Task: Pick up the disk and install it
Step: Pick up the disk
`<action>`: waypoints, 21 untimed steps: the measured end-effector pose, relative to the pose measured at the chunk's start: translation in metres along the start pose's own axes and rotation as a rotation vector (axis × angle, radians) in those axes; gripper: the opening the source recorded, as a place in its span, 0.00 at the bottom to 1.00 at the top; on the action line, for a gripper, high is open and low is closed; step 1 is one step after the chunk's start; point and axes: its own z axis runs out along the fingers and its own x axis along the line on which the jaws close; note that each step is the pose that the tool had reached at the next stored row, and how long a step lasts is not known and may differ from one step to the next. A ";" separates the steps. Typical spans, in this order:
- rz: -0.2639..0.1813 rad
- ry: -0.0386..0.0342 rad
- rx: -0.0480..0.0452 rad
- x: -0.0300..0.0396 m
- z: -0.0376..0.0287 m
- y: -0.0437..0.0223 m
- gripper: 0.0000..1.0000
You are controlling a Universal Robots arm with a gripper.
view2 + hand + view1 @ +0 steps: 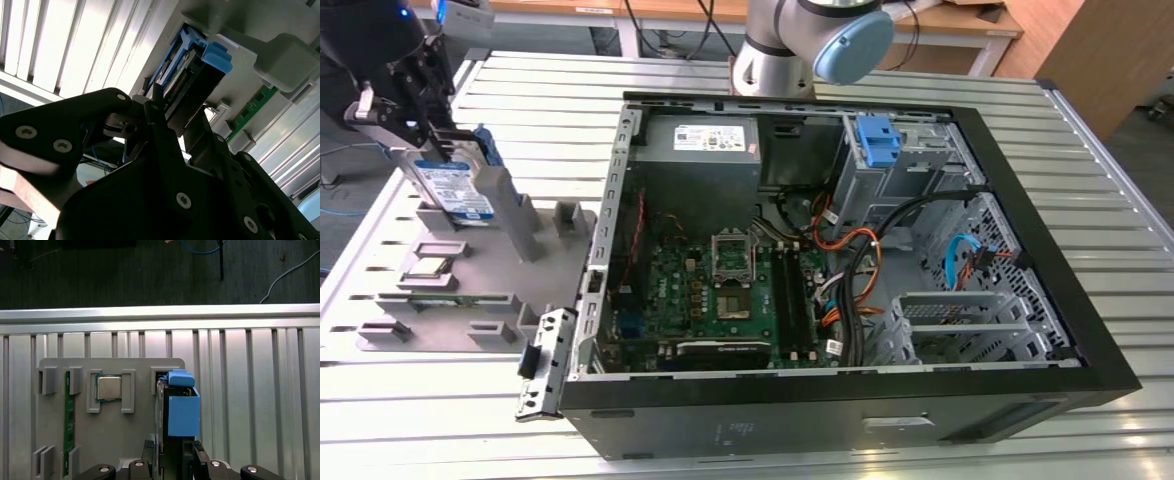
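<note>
Found the black robot gripper (438,152) at the upper left of the exterior view. Had it shut tight on the disk (454,192), a flat silver metal drive with a white-and-blue label and a blue plastic frame. Pinched the disk from both flat sides. Stood upright in a slot of the flat grey plastic holder tray (474,285), at the left of that frame. Had a small square silver chip (109,388) and a long thin green memory stick (68,420) in other slots of the tray, both apart from the disk. Saw the tray just beside the big open black computer case (854,405) at the middle and right of the frame. Showed a boxy grey power supply (707,140) and a blue plastic bracket (878,140) along the top of the case, with a green circuit board (720,290) below them. Rested all on a table of silver metal slats (440,430).
</note>
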 end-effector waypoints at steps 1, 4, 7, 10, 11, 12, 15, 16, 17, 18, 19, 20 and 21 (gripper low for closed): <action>0.000 0.0000 0.0000 0.0000 0.0000 0.0000 0.42; 0.000 0.0000 -0.0001 0.0000 0.0000 0.0000 0.42; 0.000 0.0000 0.0000 0.0000 0.0000 0.0000 0.42; -0.001 0.0000 0.0000 0.0000 0.0000 0.0000 0.42; -0.001 0.0000 0.0000 0.0000 0.0000 0.0000 0.42; -0.001 0.0001 -0.0001 0.0000 0.0000 0.0000 0.41; -0.001 0.0000 -0.0001 0.0000 0.0000 0.0000 0.35; -0.001 0.0000 -0.0001 0.0000 0.0000 0.0000 0.35; -0.001 0.0000 -0.0001 0.0000 0.0000 0.0000 0.35; -0.001 0.0000 -0.0001 0.0000 0.0000 0.0000 0.35; -0.001 0.0000 -0.0001 0.0000 0.0000 0.0000 0.35; -0.001 0.0000 -0.0001 0.0000 0.0000 0.0000 0.35; -0.001 0.0000 0.0000 0.0000 0.0000 0.0000 0.35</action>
